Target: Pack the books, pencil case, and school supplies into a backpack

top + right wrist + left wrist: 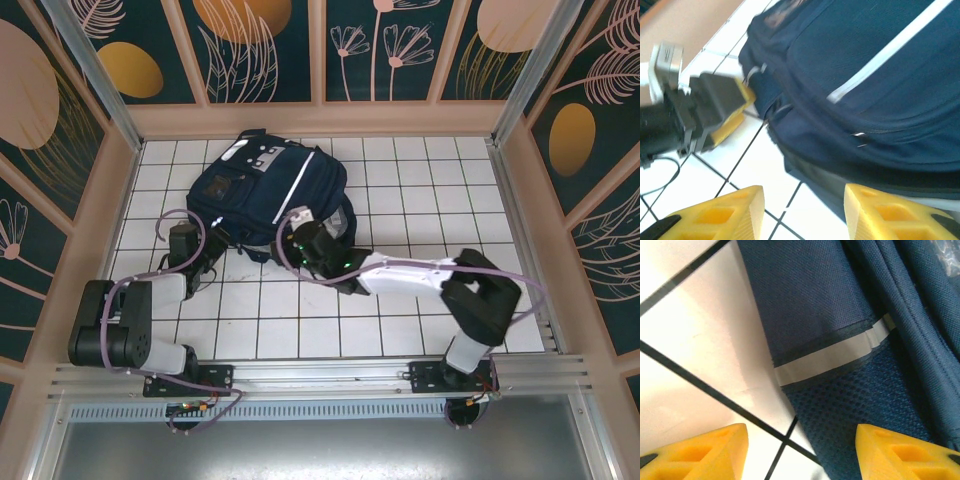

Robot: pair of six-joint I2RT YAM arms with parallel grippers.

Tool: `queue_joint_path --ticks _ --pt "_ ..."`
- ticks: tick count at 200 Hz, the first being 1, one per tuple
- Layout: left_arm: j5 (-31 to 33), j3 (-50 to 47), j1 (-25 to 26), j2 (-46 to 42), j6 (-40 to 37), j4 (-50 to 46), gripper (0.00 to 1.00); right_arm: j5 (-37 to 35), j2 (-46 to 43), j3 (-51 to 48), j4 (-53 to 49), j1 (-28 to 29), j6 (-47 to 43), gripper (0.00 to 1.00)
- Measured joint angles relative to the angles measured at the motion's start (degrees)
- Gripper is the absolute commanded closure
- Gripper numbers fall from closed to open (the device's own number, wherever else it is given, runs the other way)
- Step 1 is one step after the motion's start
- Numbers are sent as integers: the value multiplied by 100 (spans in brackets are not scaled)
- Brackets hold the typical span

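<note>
- Top external view: the backpack (262, 192), a bulky navy fabric bag with white patches and a thin white stripe (295, 190), lies in the upper middle of the frame on the white tiled table (400, 190), which has a dark grid. The left gripper (213, 255) sits at the bag's lower left edge. The right gripper (300, 225) is over its lower middle.
- Left wrist view: two yellow, wedge-shaped fingers (705, 452) stand well apart along the bottom edge, so the left gripper (801, 437) is open with nothing pinched. Above it run woven navy cloth, a smooth grey-white reflective band (825, 357) and perforated blue mesh (855, 400). Glossy tile (685, 340) fills the left.
- Right wrist view: the right gripper (804, 197) is likewise spread and holds nothing. The backpack (865, 90) fills the upper right. The left gripper (737, 112), black with yellow pads, is at the bag's left edge.
</note>
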State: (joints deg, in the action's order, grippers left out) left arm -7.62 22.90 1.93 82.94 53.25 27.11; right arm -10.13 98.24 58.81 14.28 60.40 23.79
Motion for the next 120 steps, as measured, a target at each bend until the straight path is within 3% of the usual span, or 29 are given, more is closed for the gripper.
queue_joint_path --ticks 21,56,120 --pt "-138 -9 -66 76 92 289 44 125 629 374 81 232 4 55" --pt "-258 -13 -98 203 184 619 60 229 1563 1058 149 516 15 57" --pt "-385 -92 -98 566 238 1047 60 7 2643 2020 50 645 160 57"
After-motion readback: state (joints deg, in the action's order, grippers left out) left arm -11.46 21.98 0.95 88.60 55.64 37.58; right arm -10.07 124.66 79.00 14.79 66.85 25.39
